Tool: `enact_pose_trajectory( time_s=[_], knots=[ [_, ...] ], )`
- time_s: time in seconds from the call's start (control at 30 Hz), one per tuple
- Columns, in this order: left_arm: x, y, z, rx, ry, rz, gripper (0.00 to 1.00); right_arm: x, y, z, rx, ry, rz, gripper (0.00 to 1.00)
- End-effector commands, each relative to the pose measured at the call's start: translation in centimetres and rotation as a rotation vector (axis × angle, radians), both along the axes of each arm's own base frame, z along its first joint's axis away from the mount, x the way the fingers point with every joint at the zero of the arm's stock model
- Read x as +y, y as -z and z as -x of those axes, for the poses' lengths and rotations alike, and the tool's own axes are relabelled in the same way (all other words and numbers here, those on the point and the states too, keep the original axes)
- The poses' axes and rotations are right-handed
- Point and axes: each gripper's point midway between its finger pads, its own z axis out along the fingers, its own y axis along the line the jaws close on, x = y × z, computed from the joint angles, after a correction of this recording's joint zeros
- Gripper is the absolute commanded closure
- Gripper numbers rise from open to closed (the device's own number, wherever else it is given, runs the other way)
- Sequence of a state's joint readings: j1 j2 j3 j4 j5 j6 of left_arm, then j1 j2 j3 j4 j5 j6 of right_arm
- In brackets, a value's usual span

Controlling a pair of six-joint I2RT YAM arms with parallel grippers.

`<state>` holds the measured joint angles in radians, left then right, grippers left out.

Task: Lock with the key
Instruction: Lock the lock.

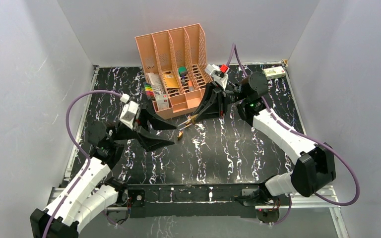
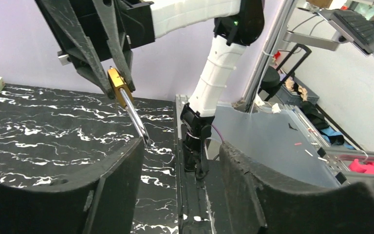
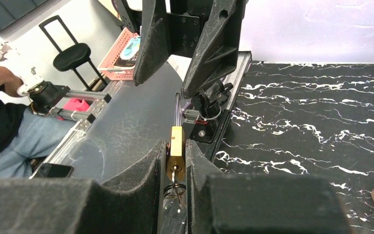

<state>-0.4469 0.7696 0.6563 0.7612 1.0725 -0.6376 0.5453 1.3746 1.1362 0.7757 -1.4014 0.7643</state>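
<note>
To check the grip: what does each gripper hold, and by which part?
The right gripper clamps the brass padlock by its body, the shackle sticking out forward, the key at its near end. The left gripper is open and holds nothing.

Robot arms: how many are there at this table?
2. The left arm stands at the near left, the left gripper open and empty. The right arm reaches from the near right toward the orange organizer, the right gripper pinching a brass padlock. None seems hidden.

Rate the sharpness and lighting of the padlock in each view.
Top external: padlock tiny and soft, evenly lit. Left wrist: crisp, with glare streaking its shackle. Right wrist: crisp and bright, key beneath it in shadow.
</note>
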Motion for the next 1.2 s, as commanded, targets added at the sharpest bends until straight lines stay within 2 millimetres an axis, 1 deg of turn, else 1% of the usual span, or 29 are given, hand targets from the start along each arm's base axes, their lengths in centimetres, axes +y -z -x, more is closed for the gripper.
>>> enact_pose_trajectory(
  time_s=[0.0,0.07,0.17,0.27,0.4,0.5,0.7,0.87,0.93,1.07,1.17],
  knots=[
    [0.1,-0.8,1.0,-0.060,0.070,-0.008,0.45,-0.4,-2.3,0.5,-0.076,-0.019,-0.044,1.00],
    [-0.1,-0.8,0.8,-0.048,0.065,-0.007,0.45,-0.3,-2.3,0.5,-0.071,-0.013,-0.047,1.00],
    [0.0,-1.2,0.5,-0.050,0.047,0.005,0.53,-0.2,-2.2,0.3,-0.063,-0.005,-0.046,1.00],
    [-0.1,-1.6,-0.3,-0.036,0.003,0.030,0.62,-0.1,-2.0,0.1,-0.058,0.001,-0.045,1.00],
    [-0.3,-1.6,-1.2,0.000,-0.025,0.040,0.68,-0.1,-1.9,0.0,-0.056,0.004,-0.045,1.00],
    [-0.4,-1.6,-1.5,0.014,-0.026,0.038,0.71,0.0,-1.8,-0.1,-0.055,0.007,-0.043,1.00],
    [-0.6,-1.6,-1.8,0.043,-0.025,0.038,0.72,0.2,-1.6,-0.4,-0.047,0.011,-0.040,1.00],
    [-0.7,-1.5,-2.0,0.061,-0.025,0.037,0.75,0.3,-1.6,-0.5,-0.043,0.014,-0.038,1.00],
    [-0.7,-1.4,-2.1,0.066,-0.028,0.037,0.78,0.3,-1.6,-0.6,-0.041,0.016,-0.038,1.00],
    [-0.8,-1.3,-2.3,0.081,-0.028,0.036,0.87,0.4,-1.5,-0.7,-0.037,0.022,-0.038,1.00],
    [-0.8,-1.2,-2.5,0.096,-0.033,0.038,0.88,0.4,-1.5,-0.8,-0.036,0.023,-0.038,1.00]
  ],
)
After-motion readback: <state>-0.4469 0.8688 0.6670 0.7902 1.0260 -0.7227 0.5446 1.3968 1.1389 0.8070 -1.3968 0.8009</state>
